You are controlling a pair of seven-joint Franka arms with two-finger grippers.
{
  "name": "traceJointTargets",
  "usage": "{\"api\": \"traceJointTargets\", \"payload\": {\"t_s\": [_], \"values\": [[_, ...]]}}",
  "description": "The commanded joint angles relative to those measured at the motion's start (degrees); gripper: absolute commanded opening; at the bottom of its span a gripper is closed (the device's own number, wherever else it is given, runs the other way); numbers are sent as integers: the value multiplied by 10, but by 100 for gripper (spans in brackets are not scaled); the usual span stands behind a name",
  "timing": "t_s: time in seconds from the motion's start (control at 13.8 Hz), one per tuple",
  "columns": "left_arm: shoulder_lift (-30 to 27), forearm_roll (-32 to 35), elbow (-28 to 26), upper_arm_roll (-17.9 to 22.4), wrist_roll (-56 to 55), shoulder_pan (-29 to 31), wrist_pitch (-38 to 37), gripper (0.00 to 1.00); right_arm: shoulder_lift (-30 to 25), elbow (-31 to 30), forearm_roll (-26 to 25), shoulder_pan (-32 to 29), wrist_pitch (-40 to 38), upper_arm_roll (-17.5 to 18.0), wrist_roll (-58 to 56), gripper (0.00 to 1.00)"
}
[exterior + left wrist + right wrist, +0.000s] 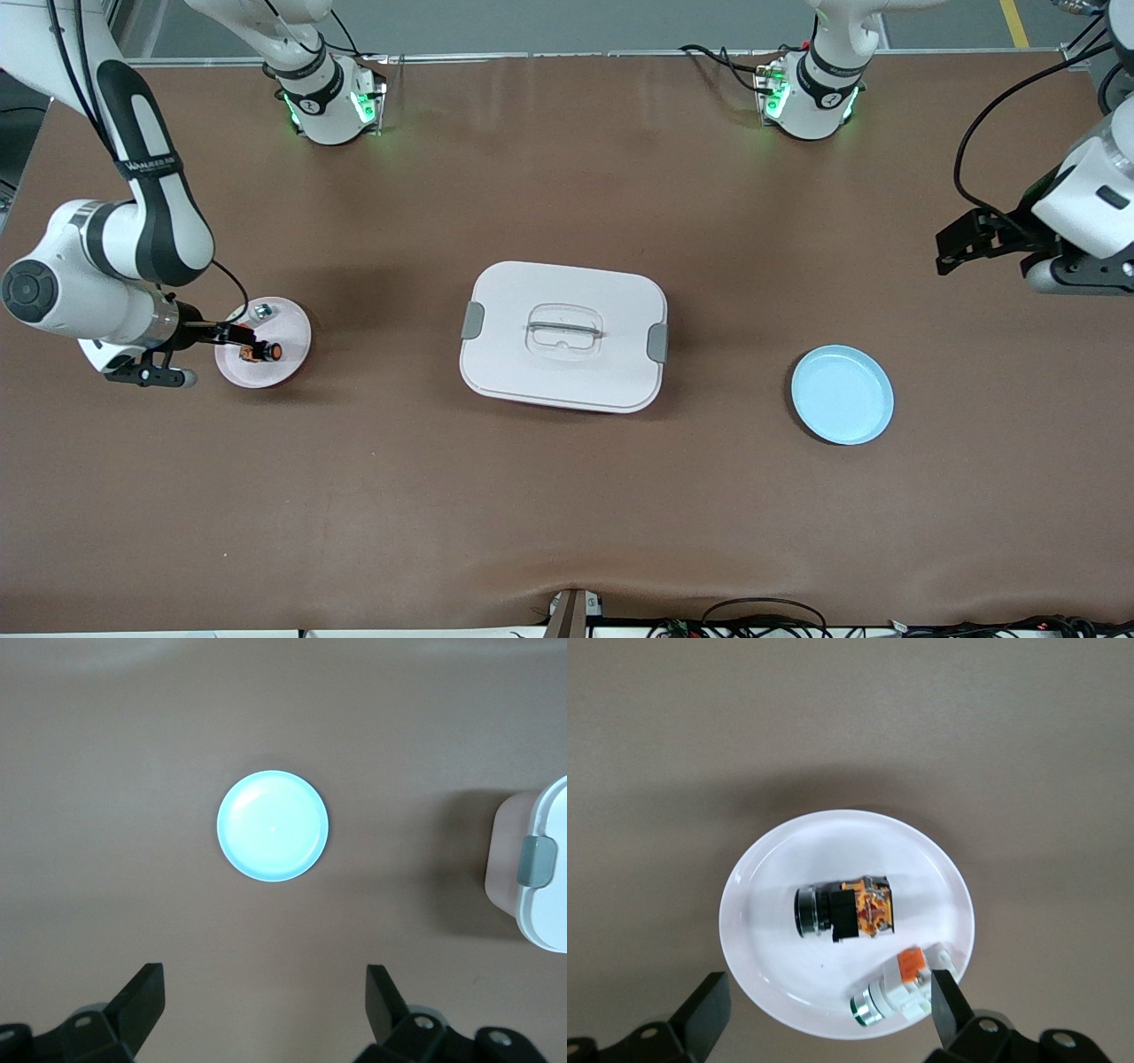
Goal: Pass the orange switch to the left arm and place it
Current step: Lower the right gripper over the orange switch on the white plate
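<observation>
Right wrist view is showing the right gripper [824, 1010] hanging with its fingers spread wide and holding nothing, over a pink plate [771, 877] at the right arm's end of the table. Lying on its side in the middle of that plate is the orange switch [844, 910]; a small white-silver part [899, 988] is lying just beside it near the rim. Seen from the front, the right gripper [241, 341] is reaching over the pink plate [288, 332] at the orange switch [263, 353]. Sitting mid-table is the box [563, 335], lid latched, lying between the pink plate and a blue plate [842, 394]. Over bare tabletop at its own end, the left gripper [961, 244] is moving, its fingers [142, 997] likewise parted and empty, the blue plate [272, 825] lying below its camera.
</observation>
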Motion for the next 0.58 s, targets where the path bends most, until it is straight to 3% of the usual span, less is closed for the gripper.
{"api": "traceJointTargets", "payload": {"t_s": [0.0,0.51], "values": [[7,6,0,-12,10,0,12,100,26,1,41,-14,11,7,-41,100],[2,4,-1,-16,10,3,7,100,61,-1,44,-14,44,6,-43,100]]}}
